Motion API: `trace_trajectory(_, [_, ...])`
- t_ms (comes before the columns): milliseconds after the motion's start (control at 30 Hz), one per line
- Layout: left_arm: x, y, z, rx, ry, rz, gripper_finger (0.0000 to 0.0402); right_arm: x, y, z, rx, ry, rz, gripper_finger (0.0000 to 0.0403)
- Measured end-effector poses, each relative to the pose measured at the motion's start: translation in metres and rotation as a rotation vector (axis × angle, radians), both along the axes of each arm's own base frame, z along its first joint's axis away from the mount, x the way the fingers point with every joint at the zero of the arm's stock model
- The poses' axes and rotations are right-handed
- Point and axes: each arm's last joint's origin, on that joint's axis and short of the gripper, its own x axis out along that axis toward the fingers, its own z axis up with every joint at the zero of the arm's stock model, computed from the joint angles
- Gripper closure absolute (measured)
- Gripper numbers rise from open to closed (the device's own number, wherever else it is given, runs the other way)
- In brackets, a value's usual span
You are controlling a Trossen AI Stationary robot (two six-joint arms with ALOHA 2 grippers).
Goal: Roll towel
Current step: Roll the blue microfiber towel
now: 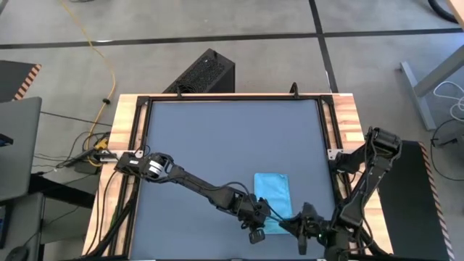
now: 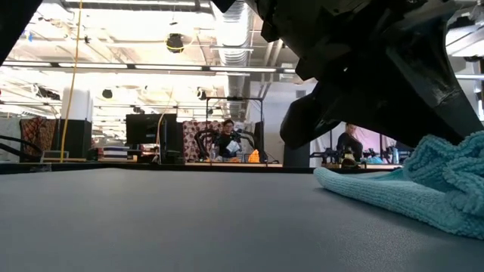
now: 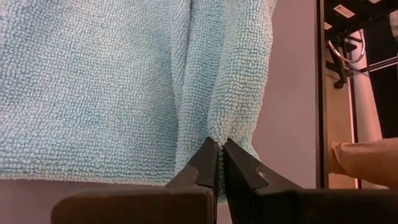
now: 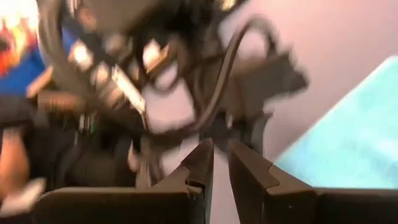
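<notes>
While lying flat, the towel (image 1: 272,193) runs lengthwise toward the table's far edge.

The towel (image 1: 272,193) is a small sky-blue cloth, plain and unpatterned, with a looped terry pile. In the high view it lies in the lower middle of the frame, slightly right of centre, on the dark grey tabletop (image 1: 217,138), as a narrow upright rectangle whose lower end is partly hidden under dark machinery. In the low view it fills the lower right of the frame (image 2: 423,185): one thick edge lies flat on the tabletop, and the cloth rises in soft bunched folds toward the right. In the left wrist view (image 3: 124,87) a lengthwise fold runs through the cloth.
</notes>
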Motion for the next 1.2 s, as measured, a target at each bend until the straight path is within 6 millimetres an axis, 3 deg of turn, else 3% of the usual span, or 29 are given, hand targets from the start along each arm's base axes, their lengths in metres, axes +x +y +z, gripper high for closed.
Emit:
trace_trajectory(233, [-0.001,-0.002,0.0,0.001,0.0,0.026,0.0401,0.007,0.004,-0.005,0.043,0.235,0.282,0.0304])
trace_trajectory(500, [-0.001,-0.002,0.0,-0.01,0.005,0.042,0.0401,0.015,0.0,-0.008,-0.04,0.247,0.301,0.0207])
trace_trajectory(733, [-0.001,-0.003,0.0,-0.016,0.008,0.055,0.0401,0.003,-0.004,-0.01,-0.156,0.266,0.272,0.0121])
trace_trajectory(900, [-0.002,-0.005,0.0,-0.01,0.0,0.072,0.0401,-0.015,-0.01,-0.015,-0.318,0.309,0.246,0.0109])
trace_trajectory(1067, [-0.001,-0.011,0.003,-0.044,-0.031,0.084,0.0401,-0.024,-0.018,-0.03,-0.316,0.492,0.252,0.0113])
trace_trajectory(1200, [-0.001,-0.013,0.004,-0.048,-0.037,0.101,0.0401,-0.025,-0.013,-0.044,-0.251,0.492,0.215,0.0113])
